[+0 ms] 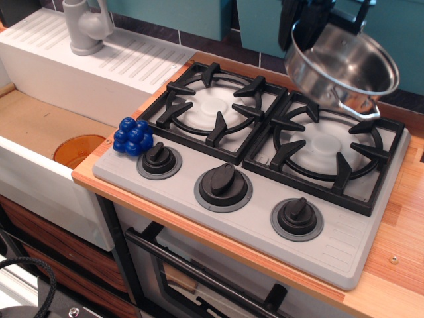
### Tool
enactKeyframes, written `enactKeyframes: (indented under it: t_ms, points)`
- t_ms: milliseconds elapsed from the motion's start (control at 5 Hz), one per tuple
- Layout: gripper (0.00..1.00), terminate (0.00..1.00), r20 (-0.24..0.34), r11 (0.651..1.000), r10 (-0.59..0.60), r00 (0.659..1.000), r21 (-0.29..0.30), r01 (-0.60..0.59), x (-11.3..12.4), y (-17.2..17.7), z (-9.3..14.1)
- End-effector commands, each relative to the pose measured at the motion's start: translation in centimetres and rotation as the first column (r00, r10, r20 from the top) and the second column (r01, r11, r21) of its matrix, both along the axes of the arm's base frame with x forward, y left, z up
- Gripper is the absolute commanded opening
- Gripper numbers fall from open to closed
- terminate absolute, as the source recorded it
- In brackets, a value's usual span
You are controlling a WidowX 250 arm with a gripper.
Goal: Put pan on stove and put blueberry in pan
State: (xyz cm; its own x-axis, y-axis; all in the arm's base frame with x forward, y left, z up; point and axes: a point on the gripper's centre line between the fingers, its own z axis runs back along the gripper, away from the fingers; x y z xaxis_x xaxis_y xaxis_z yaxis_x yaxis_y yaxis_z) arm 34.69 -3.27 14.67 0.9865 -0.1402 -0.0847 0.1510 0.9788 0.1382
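observation.image: pan (344,71) up in the air at the top right, tilted, clear of the stove (258,179) and above the back edge of the right burner grate (324,149). Shiny inner wall facing the camera, one thin wire loop handle hanging off the lower right of the rim. Gripper (306,23) dark and mostly cut off by the top edge, at the pan's far left rim; clamped on that rim, by the look of the lift (finger tips themselves hidden behind the steel wall).

Right grate bare, white disc showing in its middle. Left burner grate (213,106) bare as well, also over a white disc. Three black knobs (224,184) in a row along the stove's grey front strip.

Blueberry (133,137) at the stove's front left corner, just beside the leftmost knob, resting where the grey plate meets the wooden counter (397,265). Well apart from the pan.

Left of the stove: white sink (46,179) with an orange drain disc (78,150) at its bottom, grey faucet (86,26) on the ribbed white drainboard behind. Below the counter edge, an oven door with a dark bar handle (199,278).
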Motion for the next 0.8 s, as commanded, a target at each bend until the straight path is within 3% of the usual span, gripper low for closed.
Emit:
enactKeyframes:
  t_ms: [0, 600]
  points:
    - [0.00, 0.00, 0.058, 0.999, -0.047, 0.997, -0.019, 0.048, 0.9, 5.0, 2.9]
    - [0.00, 0.00, 0.094, 0.994, -0.088, 0.992, -0.058, 0.094, 2.6, 11.9, -1.2]
